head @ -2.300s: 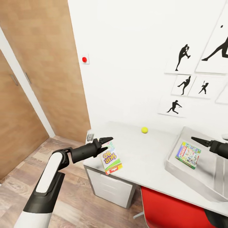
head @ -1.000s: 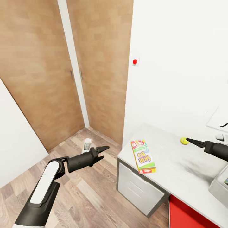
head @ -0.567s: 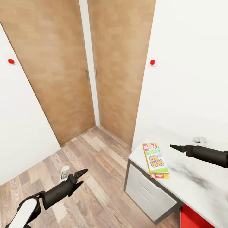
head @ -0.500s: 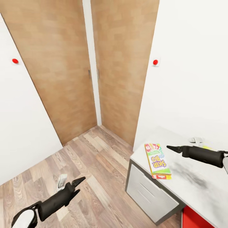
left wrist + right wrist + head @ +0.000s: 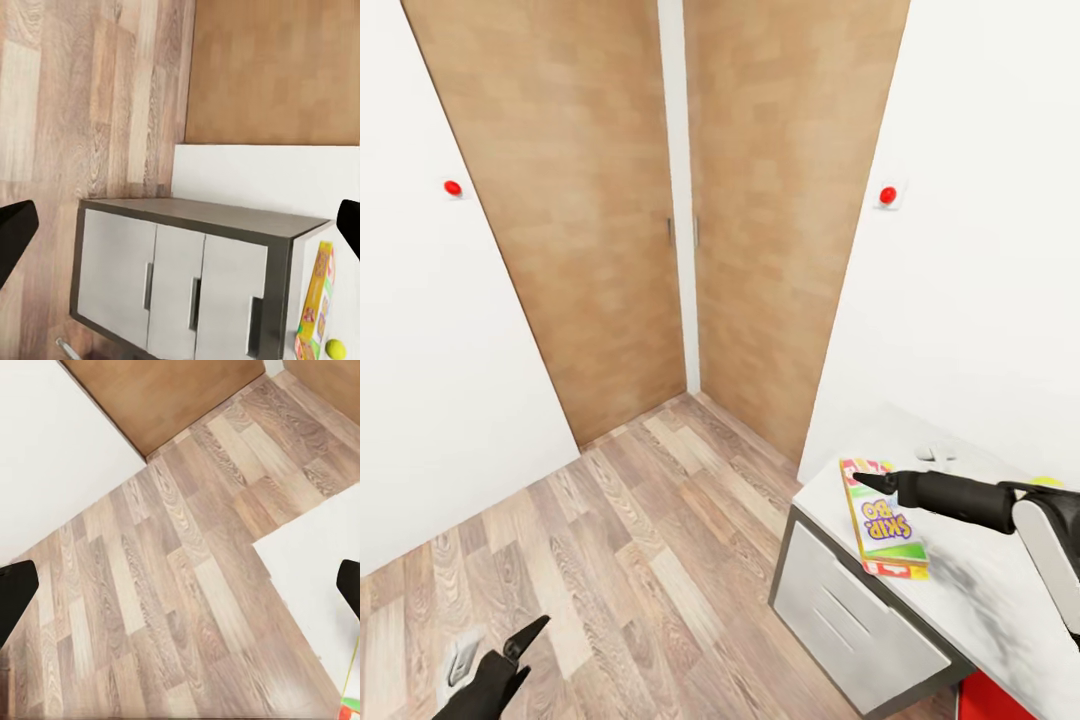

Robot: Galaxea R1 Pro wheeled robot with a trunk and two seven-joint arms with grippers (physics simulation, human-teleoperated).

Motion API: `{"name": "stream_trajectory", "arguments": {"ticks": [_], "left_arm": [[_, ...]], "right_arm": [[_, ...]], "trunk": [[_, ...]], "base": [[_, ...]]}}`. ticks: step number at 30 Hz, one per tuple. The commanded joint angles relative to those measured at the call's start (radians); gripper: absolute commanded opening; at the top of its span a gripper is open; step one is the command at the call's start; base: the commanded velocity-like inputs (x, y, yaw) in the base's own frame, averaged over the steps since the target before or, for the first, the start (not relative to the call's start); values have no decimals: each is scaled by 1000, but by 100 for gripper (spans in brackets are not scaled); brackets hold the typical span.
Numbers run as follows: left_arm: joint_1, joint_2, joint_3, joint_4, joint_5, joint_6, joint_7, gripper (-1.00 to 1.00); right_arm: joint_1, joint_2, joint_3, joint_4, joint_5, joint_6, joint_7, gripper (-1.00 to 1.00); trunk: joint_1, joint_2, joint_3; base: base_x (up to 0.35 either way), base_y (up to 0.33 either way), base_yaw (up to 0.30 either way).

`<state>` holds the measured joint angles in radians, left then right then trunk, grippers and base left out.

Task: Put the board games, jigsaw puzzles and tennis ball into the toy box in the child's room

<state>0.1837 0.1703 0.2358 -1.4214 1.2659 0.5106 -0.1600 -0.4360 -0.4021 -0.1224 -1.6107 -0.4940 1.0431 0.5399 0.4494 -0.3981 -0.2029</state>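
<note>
Yellow-green board game [image 5: 885,520] lies flat on the worktop [image 5: 1000,600] just under the right gripper [image 5: 862,482], both grippers' jaws open, empty (presumably travelling for toys).

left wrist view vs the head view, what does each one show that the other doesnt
Left wrist alone: the white drawer fronts seen face-on with their handles, and the tennis ball whole beside the board game. Head alone: two red wall buttons and the right tool over the game. Both: a wooden door, the Skip-Bo board game at the table's end, and the wood floor.
</note>
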Motion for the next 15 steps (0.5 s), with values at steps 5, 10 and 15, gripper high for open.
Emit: {"name": "stream_trajectory", "arguments": {"ticks": [5,10,15], "left_arm": [[3,-6,31,51,0,-10,-13,100],[3,-12,44,79,-2,-19,-19,100],[2,-16,46,90,-2,-22,-20,100]], "right_arm": [[-1,9,30,1,9,4,8,100],[-1,15,65,1,25,4,-2,100],[0,22,82,-1,37,4,-6,100]], "trunk": [[1,-2,-2],[1,-2,-2],[1,-2,-2]], "base": [[0,0,25],[0,0,9],[0,0,4]]}}
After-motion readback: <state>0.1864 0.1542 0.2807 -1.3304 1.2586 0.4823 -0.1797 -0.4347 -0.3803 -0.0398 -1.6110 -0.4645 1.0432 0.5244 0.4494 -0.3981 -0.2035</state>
